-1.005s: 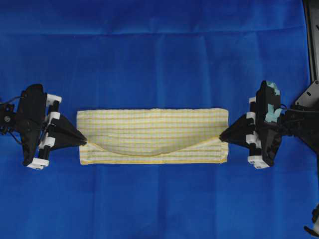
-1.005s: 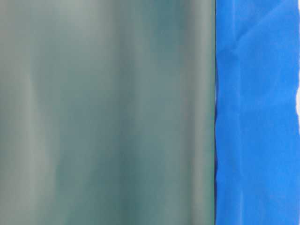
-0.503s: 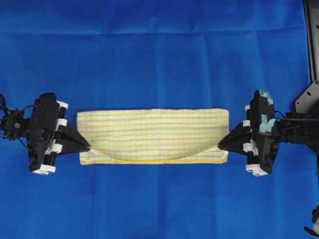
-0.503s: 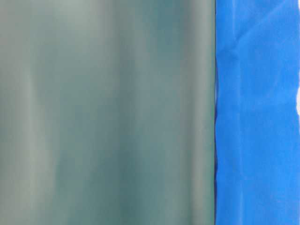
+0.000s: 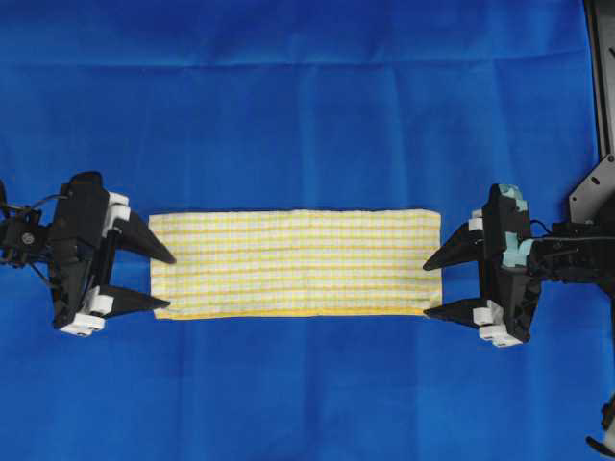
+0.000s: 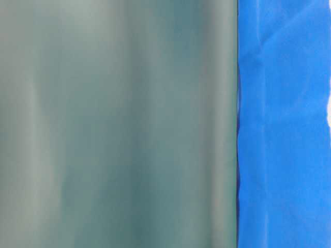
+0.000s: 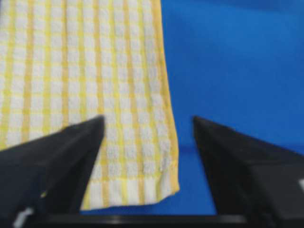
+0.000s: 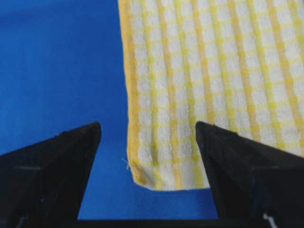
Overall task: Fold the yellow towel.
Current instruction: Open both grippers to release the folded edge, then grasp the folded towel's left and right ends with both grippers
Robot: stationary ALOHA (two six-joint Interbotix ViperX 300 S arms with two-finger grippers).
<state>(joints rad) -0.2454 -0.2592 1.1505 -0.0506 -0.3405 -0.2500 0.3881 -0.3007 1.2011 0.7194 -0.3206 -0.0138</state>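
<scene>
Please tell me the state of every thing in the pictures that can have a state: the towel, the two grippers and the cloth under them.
yellow towel: folded into a long flat strip, lying free, held by nothing.
left gripper: open, its fingers spread at the strip's left end.
right gripper: open, its fingers spread at the strip's right end.
blue cloth: spread out under everything, with faint creases.
</scene>
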